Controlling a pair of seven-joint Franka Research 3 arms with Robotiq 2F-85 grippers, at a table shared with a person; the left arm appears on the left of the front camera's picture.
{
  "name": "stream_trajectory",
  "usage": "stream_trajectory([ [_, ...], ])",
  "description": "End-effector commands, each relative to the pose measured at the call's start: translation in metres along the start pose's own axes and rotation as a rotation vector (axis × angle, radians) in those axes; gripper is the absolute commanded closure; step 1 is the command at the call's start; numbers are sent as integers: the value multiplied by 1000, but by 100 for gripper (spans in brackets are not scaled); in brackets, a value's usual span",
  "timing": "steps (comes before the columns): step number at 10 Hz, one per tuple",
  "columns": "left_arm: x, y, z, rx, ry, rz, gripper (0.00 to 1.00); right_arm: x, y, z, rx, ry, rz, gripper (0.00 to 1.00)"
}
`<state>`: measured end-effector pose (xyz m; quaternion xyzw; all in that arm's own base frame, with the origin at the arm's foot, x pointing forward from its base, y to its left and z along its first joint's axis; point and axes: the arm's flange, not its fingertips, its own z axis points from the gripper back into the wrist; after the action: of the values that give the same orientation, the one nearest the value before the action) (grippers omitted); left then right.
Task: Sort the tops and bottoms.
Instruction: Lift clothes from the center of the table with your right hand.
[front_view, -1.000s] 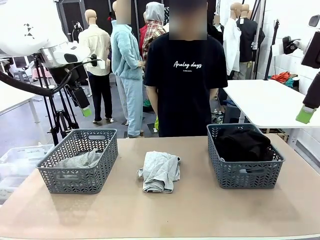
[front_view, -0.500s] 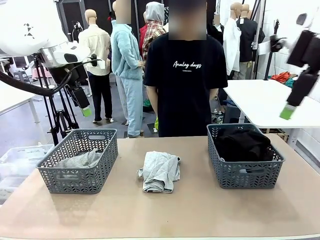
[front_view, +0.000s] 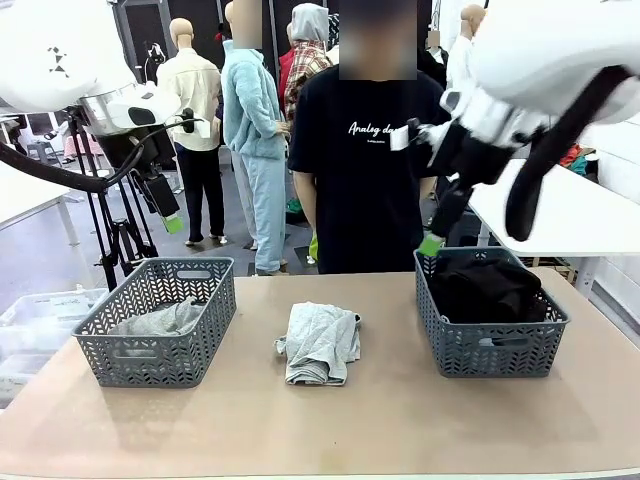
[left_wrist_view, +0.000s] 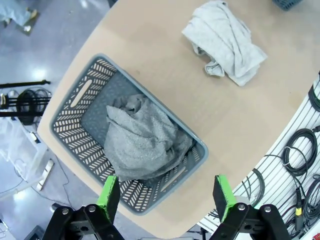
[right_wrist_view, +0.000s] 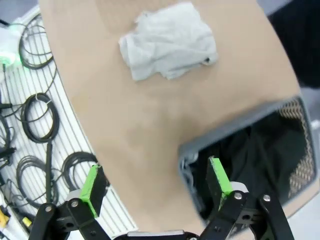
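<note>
The right claw (front_view: 431, 243), wide open and empty, hangs beside the black-clothes basket (front_view: 489, 345); it should drop squarely onto the grey garment (front_view: 320, 342) left of that basket, pinching a thick fold.

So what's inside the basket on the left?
A crumpled grey garment lies inside the left basket. Anything underneath it is covered, so I can't tell.

The table (front_view: 400, 420) is a pale tan. Both baskets, the left basket (front_view: 160, 345) and the right basket (front_view: 500, 350), are blue-grey with a lattice pattern. A light grey garment (front_view: 320, 342) lies heathered, another grey garment (left_wrist_view: 142, 142) similar. The dark clothes (front_view: 485, 290) look black, perhaps charcoal. The pads (left_wrist_view: 109, 191) are bright green.
</note>
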<state>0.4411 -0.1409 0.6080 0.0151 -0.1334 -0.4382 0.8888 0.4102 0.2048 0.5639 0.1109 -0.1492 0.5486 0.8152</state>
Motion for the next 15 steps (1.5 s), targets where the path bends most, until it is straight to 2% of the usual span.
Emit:
stream_trajectory([
  [1,-3,0,0,-8,-6,-7,3,22,-31,-23,88,-10,55,0],
  [2,-3,0,0,-8,-6,-7,3,29,-43,-47,134,-4,59,0],
  [3,-3,0,0,-8,-6,-7,3,30,-56,-64,241,-2,48,0],
  [4,-3,0,0,-8,-6,-7,3,24,-67,-58,294,41,25,0],
  [5,-3,0,0,-8,-6,-7,3,27,-40,-61,147,-5,47,0],
  [8,-3,0,0,-8,-6,-7,3,27,-40,-61,147,-5,47,0],
  [9,-3,0,0,-8,-6,-7,3,32,-48,-62,185,0,53,0],
  [11,-3,0,0,-8,-6,-7,3,54,-49,-104,122,-62,96,0],
  [13,-3,0,0,-8,-6,-7,3,93,-63,-164,90,-26,103,0],
  [15,-3,0,0,-8,-6,-7,3,110,-73,-208,121,-24,91,0],
])
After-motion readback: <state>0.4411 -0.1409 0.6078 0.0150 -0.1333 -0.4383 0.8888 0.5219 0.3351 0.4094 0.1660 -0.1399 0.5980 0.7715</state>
